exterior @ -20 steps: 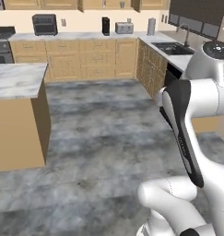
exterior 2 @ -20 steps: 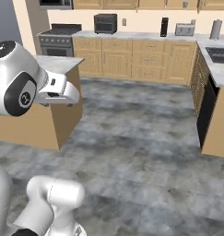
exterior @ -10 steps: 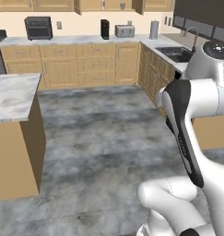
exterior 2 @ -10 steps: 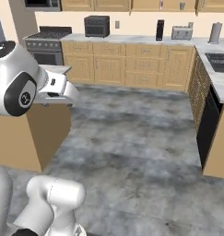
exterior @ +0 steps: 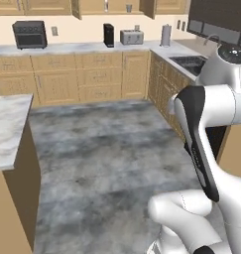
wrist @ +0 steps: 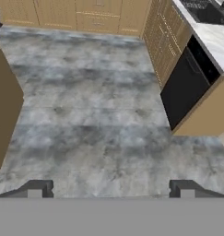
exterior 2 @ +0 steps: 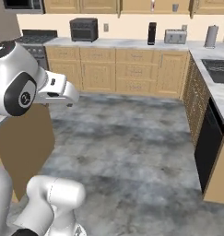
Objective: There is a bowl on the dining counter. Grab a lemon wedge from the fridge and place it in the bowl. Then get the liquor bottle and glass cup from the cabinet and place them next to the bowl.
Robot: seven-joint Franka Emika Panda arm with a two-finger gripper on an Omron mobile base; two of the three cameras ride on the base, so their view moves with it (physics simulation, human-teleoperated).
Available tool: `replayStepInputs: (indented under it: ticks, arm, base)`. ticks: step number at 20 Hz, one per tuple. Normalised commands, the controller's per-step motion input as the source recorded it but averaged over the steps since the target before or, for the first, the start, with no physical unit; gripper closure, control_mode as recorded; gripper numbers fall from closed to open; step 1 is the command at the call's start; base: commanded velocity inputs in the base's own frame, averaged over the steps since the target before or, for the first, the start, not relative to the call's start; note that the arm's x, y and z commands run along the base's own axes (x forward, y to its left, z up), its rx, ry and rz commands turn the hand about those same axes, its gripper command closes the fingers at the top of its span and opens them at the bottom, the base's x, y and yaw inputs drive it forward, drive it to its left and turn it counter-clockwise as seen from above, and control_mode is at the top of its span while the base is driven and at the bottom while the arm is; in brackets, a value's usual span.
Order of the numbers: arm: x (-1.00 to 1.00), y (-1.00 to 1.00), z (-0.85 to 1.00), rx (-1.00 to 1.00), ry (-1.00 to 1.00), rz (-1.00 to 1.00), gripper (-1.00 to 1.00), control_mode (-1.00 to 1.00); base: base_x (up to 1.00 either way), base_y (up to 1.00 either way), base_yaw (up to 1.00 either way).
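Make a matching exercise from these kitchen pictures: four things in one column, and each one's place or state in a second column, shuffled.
Things:
1. toaster oven
2. toaster
3. dishwasher
4. fingers

Places or states:
A. black panel under the marble counter beside the sink
B. spread wide apart, nothing between them
C. silver, on the back counter right of the tall black canister
D. black box on the back counter, near the stove

Pairs: 1-D, 2-C, 3-A, 4-B
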Motion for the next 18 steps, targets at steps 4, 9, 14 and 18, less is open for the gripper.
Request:
replayStepInputs:
  ticks: [4, 9, 14, 18]
  arm:
    - [0.00, 0.00, 0.00, 0.00, 0.00, 0.00, -1.00, 1.00]
    - [0.00, 0.00, 0.00, 0.00, 0.00, 0.00, -1.00, 1.00]
    - [0.00, 0.00, 0.00, 0.00, 0.00, 0.00, -1.00, 1.00]
    - [0.00, 0.00, 0.00, 0.00, 0.00, 0.00, -1.00, 1.00]
  base:
    - [1.00, -0.06, -0.12]
    - [1.00, -0.07, -0.10]
    - [1.00, -0.11, -0.09]
    - [1.00, -0.12, -0.08]
